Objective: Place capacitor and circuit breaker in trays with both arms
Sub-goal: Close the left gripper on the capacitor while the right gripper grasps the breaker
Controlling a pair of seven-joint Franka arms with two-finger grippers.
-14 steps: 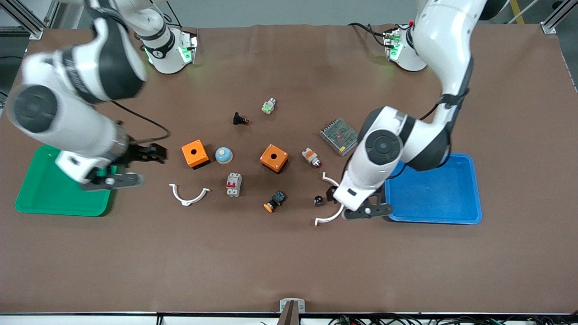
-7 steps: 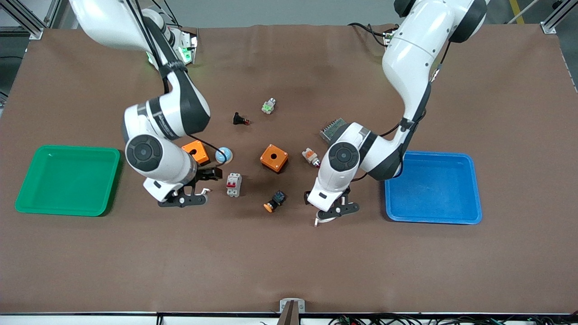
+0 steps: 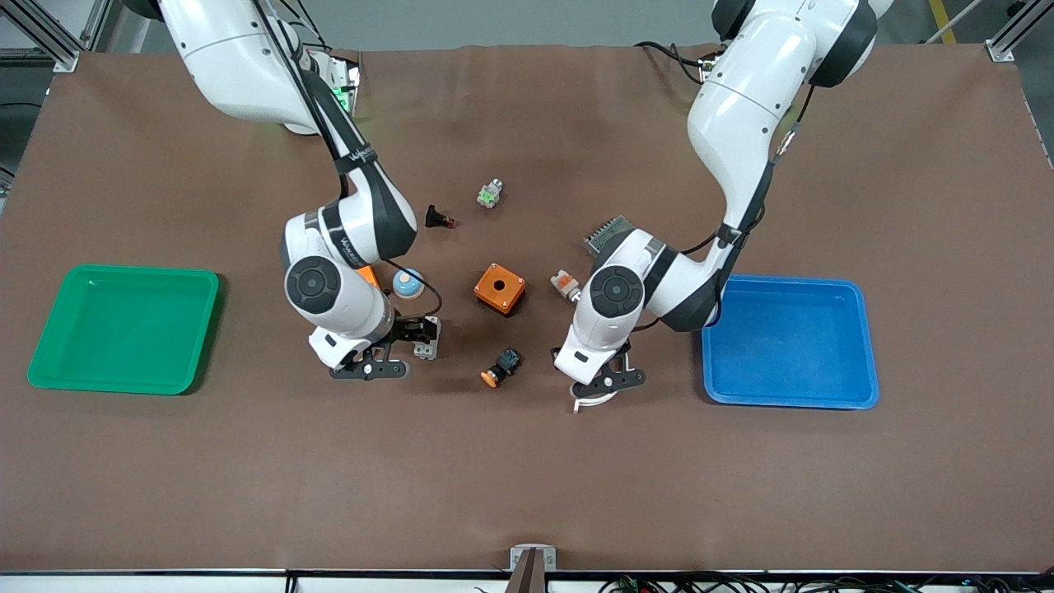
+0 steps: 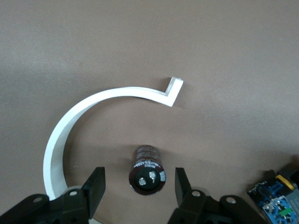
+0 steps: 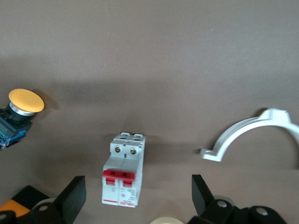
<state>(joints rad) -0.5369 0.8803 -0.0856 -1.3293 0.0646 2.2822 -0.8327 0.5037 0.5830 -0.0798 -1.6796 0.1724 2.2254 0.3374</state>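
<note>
Capacitor (image 4: 148, 169) stands upright, terminals up, between the open left end effector (image 4: 139, 186) fingers.

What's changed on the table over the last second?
Both arms swung in from the trays. The right claw now hangs open over the white-grey circuit breaker with red levers; the left claw hangs open over the tiny black capacitor. Nothing grasped; the parts lie where they were.
</note>
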